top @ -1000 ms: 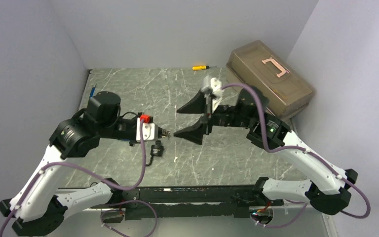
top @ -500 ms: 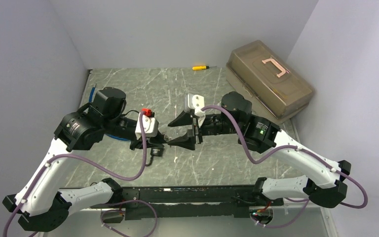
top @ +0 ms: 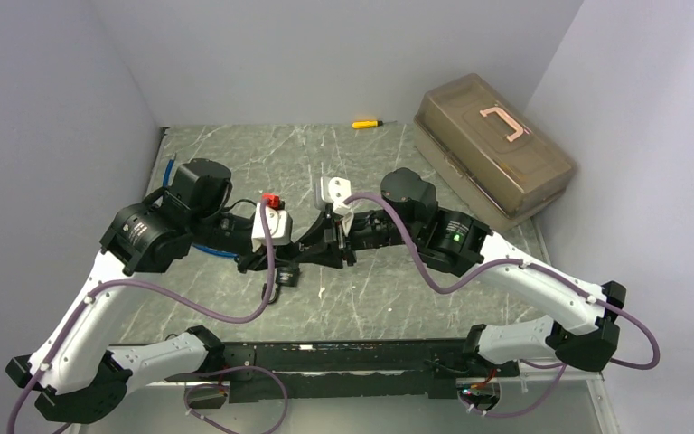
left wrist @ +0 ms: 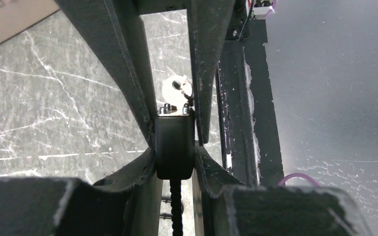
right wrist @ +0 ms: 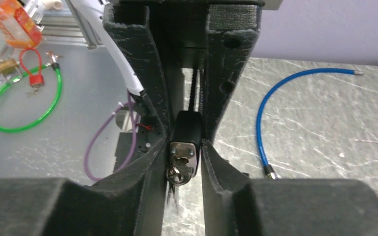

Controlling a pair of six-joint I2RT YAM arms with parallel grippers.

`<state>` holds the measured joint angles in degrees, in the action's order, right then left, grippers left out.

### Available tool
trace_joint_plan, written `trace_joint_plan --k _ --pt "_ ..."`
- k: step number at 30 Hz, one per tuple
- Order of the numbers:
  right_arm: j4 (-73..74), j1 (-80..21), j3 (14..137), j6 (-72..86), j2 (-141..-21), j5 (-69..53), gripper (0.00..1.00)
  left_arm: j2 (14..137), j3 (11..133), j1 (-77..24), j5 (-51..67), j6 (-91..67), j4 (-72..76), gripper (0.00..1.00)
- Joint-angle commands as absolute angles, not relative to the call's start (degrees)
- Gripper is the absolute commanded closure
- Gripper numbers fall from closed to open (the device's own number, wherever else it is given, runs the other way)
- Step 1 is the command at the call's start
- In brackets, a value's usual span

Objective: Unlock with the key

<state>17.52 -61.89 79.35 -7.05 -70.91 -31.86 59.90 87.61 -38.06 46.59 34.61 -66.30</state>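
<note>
A black padlock (left wrist: pixel 175 147) is held off the table in my left gripper (left wrist: pixel 175 140), which is shut on the lock's body. A black cord (left wrist: pixel 176 206) runs back from the lock. The lock's metal end (right wrist: pixel 183 150) faces my right gripper (right wrist: pixel 186 143). The silver key (right wrist: pixel 179 173) sticks out of that end with a ring on it. My right jaws stand narrow on both sides of the key (left wrist: pixel 177 88), with a slit still showing beside it. In the top view the left gripper (top: pixel 295 253) and the right gripper (top: pixel 309 253) meet tip to tip at mid-table.
A brown translucent toolbox (top: pixel 492 145) sits at the back right. A yellow-and-black tool (top: pixel 367 123) lies by the back wall. A blue cable (right wrist: pixel 275 113) lies on the marbled table under the left arm. A small black part with a cord (top: pixel 285 276) is just below the grippers.
My right arm has swung left and down to the lock. Its jaws have narrowed from wide open to close round the key. The left arm shifted slightly and kept its hold.
</note>
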Motion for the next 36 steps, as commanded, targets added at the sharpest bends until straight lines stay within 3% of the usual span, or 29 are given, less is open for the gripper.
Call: trace_joint_plan --k 1,2,3,4,5,7,13,27,31,35,36 --pt "13.63 -62.46 81.91 -6.72 -71.79 -31.15 0.84 59.83 89.36 -38.01 47.84 33.59 -64.99 1.0" --pt "13.78 -62.49 81.98 -6.93 -71.88 -30.3 0.96 59.89 89.55 -38.05 47.89 33.69 -65.22 0.93" --pt "13.94 -62.45 81.88 -6.94 -71.9 -28.9 1.0 59.81 89.73 -37.98 47.53 34.02 -65.52 0.78" --pt "14.15 -62.41 81.71 -6.98 -71.64 -28.0 1.0 59.66 89.99 -38.0 46.82 34.32 -65.82 0.5" --pt "14.49 -62.36 81.47 -7.42 -71.27 -27.11 1.0 59.53 90.6 -38.05 45.97 35.08 -66.6 0.36" --pt "14.61 -61.29 80.74 -6.85 -70.23 -26.86 1.0 59.17 91.98 -38.05 43.08 36.84 -68.18 0.27" --pt "10.49 -56.55 77.56 -0.76 -66.91 -32.21 1.0 55.51 93.77 -37.96 32.87 42.89 -71.12 0.22" --pt "-3.01 -54.89 75.15 11.27 -70.53 -41.56 1.0 52.36 92.14 -34.82 30.34 41.45 -63.89 0.46" --pt "-3.69 -54.91 75.57 12.58 -72.27 -43.29 1.0 52.56 93.08 -34.27 33.32 40.75 -63.97 0.63" --pt "-4.58 -54.8 74.44 12.87 -71.48 -41.41 1.0 51.63 92.9 -32.57 35.25 39.81 -63.91 0.98" --pt "-4.83 -54.57 73.87 12.88 -70.84 -40.6 1.0 50.99 92.47 -32.14 35.43 39.78 -64.01 1.0"
